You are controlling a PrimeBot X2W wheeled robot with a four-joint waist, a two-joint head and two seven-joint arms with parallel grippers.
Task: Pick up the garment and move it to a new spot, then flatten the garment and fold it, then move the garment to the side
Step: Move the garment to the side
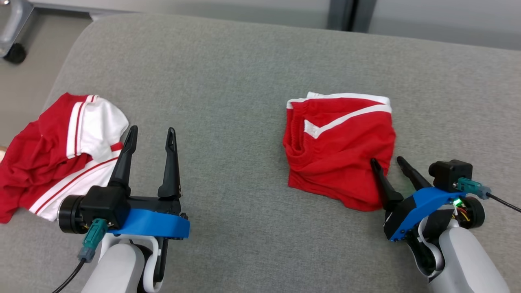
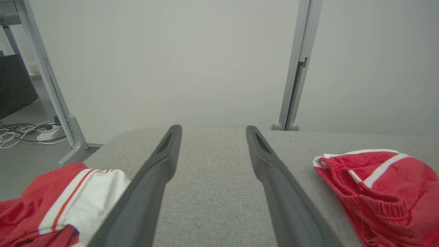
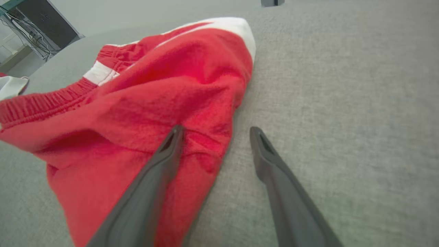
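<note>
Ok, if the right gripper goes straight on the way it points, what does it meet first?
Probably the red shorts: one finger of the right gripper is over their edge; the other has bare grey cushion ahead.

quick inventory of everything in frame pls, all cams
red shorts: 1, red with white trim, folded, right-centre of cushion
red-and-white garment: 1, red and white, crumpled at cushion's left edge
cushion: 1, grey fabric, under both
metal posts: 2, pale grey, behind cushion
cables: several, white and dark, on floor
left gripper: 1, dark, open, beside crumpled garment
right gripper: 1, dark, open, at shorts' near right corner
</note>
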